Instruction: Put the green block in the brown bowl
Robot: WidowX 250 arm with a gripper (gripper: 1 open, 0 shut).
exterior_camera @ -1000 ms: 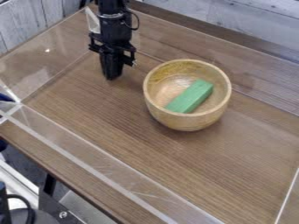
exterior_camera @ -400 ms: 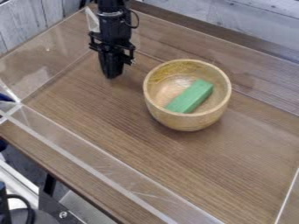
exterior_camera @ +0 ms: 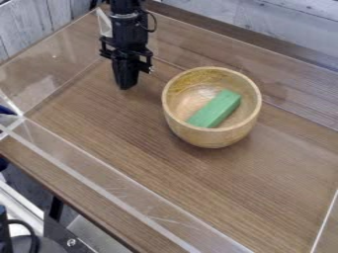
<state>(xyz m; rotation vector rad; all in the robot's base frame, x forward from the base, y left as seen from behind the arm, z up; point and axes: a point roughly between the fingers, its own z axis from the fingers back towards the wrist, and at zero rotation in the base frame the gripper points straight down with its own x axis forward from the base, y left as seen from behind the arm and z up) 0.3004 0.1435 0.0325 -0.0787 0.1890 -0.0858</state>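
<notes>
Green block [exterior_camera: 215, 109], one, is lying aslant inside the brown bowl [exterior_camera: 172, 107], seemingly needing only leaving alone, while the closed tool [exterior_camera: 128, 71], visibly gripping nothing, is best avoiding the rim.

We see 1 black arm part [exterior_camera: 19, 237] cut off at the lower left edge; the gripper's fingertips [exterior_camera: 128, 79], upper left, blur into dark shapes.
</notes>
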